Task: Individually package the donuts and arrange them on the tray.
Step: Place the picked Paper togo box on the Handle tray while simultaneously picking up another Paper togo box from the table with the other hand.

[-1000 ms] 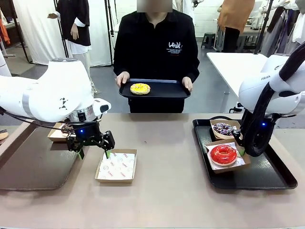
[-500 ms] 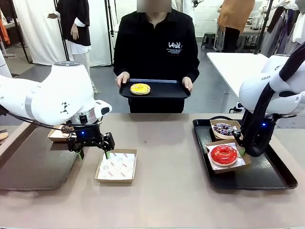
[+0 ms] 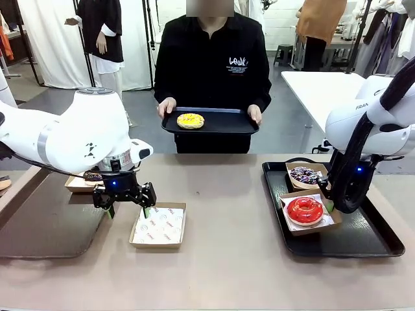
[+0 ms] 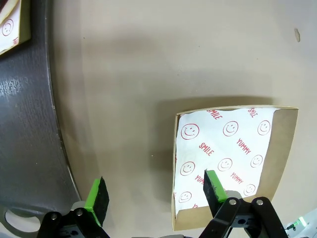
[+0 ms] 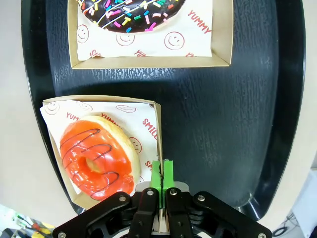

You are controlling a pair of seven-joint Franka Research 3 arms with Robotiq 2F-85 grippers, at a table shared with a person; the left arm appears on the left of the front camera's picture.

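Beige surface (image 3: pixel 233 259), nearest you: left end effector (image 3: pixel 127 208) spread beside an empty lined box (image 3: pixel 159 225); right end effector (image 5: pixel 162 181) pressed together beside the boxed red donut (image 3: pixel 303 209). Behind it: sprinkled donut (image 3: pixel 303 173). Farthest: yellow donut (image 3: pixel 190 120) on the person's tray (image 3: pixel 224 122).

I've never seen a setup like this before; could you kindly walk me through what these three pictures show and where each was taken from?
Two white robot arms work at a table, facing a person who holds a black tray carrying a yellow donut. The wide picture comes from a fixed camera between the arms. The other two come from cameras on each wrist, looking along the fingers. The left tool is open, poised above the edge of an empty paper-lined box. The right tool is shut, beside a box holding a red donut, on a black tray on the table. A sprinkled donut sits boxed behind it.
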